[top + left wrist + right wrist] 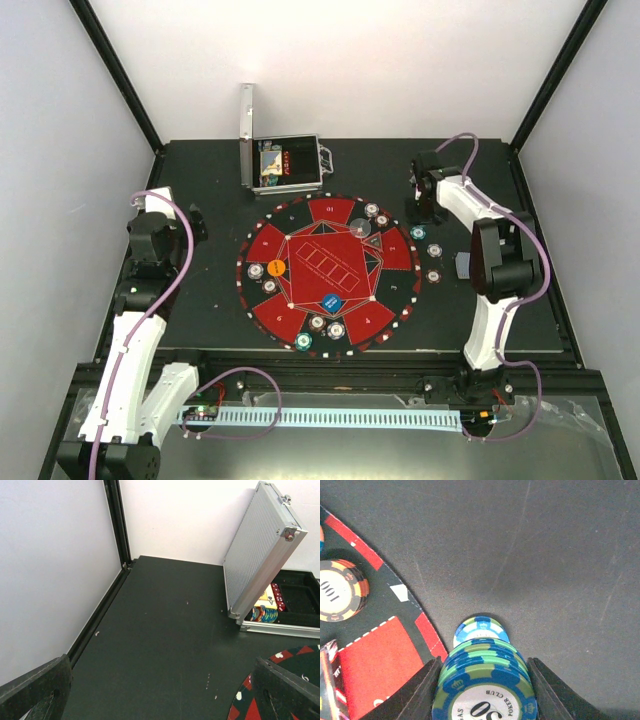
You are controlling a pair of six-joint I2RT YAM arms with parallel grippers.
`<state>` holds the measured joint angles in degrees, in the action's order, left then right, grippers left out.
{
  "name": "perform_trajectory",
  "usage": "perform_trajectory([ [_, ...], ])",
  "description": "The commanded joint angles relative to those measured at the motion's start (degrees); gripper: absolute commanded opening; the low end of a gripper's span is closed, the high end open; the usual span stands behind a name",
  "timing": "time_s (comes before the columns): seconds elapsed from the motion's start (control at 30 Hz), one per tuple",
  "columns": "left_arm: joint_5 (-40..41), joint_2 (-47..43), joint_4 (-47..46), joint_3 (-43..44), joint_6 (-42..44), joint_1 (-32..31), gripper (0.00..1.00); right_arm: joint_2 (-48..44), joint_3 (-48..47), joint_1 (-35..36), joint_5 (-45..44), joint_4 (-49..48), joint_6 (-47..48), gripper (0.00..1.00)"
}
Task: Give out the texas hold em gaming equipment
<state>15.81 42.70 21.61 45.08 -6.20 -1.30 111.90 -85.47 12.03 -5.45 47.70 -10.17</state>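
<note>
**Right jaws clamp a column of "50" chips beside the mat**

My right jaws are closed on a stack of green-and-blue chips [481, 672], a finger [422, 695] against each side. The stack's long axis runs away from my wrist toward the bench [555, 555], its "50" face turned to the lens. It sits just off the right rim of the red-and-black mat [380, 665]. Just past it, a blue-and-white chip [481, 629] lies flat on the bench. I cannot tell if the two touch. To the left, a "100" chip [340, 590] rests on the mat. An orange disc [277, 268] and a blue disc [333, 303] lie nearer the mat's middle. The silver case [290, 165] stands open at the far edge. My left jaws gape wide, holding nothing, over the bench left of the mat.
</note>
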Motion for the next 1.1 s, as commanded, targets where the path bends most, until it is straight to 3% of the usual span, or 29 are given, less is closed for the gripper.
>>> perform_trajectory([
  [0.0,0.4,-0.9,-0.4,0.9,-0.1,-0.4,0.99,2.4,-0.8,0.1,-0.2,-0.4,0.2,0.43],
  [0.77,0.4,-0.9,-0.4,1.0,-0.1,-0.5,0.99,6.2,-0.2,0.1,-1.2,-0.8,-0.1,0.44],
  [1.07,0.3,-0.9,-0.5,1.0,-0.1,-0.4,0.99,5.4,-0.1,0.0,-1.7,-0.6,-0.3,0.58],
])
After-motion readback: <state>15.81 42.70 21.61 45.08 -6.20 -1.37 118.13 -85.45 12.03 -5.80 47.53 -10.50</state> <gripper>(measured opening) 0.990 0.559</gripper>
